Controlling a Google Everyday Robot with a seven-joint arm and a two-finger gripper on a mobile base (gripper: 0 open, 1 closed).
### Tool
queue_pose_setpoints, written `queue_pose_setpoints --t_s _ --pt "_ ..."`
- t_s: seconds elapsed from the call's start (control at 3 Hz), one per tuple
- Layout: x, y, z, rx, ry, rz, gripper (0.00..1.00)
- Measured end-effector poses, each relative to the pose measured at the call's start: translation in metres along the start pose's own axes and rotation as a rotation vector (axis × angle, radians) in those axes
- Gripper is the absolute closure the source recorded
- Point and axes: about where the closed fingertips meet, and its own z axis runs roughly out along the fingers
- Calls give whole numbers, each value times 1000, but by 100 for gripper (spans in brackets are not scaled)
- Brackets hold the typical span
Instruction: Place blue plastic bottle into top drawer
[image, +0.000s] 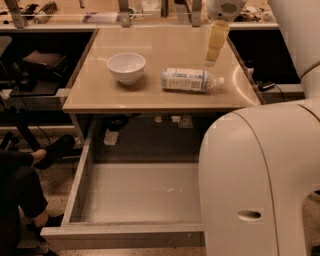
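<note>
While the gripper (212, 59) hovers nearby, the blue plastic bottle (186, 79) lies sideways.

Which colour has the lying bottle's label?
Pale blue and white on the small clear plastic bottle, camera view; the tool hangs near its neck.

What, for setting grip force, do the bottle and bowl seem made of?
Blue plastic bottle: thin clear plastic, judging by its see-through neck, with a printed label. White bowl: smooth, glossy, ceramic or hard plastic; unclear. Gripper hangs near the bottle's neck end.
</note>
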Motion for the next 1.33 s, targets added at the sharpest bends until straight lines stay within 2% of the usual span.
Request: queue_pose_setpoints --t_s 0.33,0.67,1.0,1.33 --pt "6 3 12 -17 -66 1 0" --pt "18 10 41 -63 -188 11 0" --pt "17 21 86 -153 -320 5 0" --pt "12 29 118 -216 -398 -1 0"
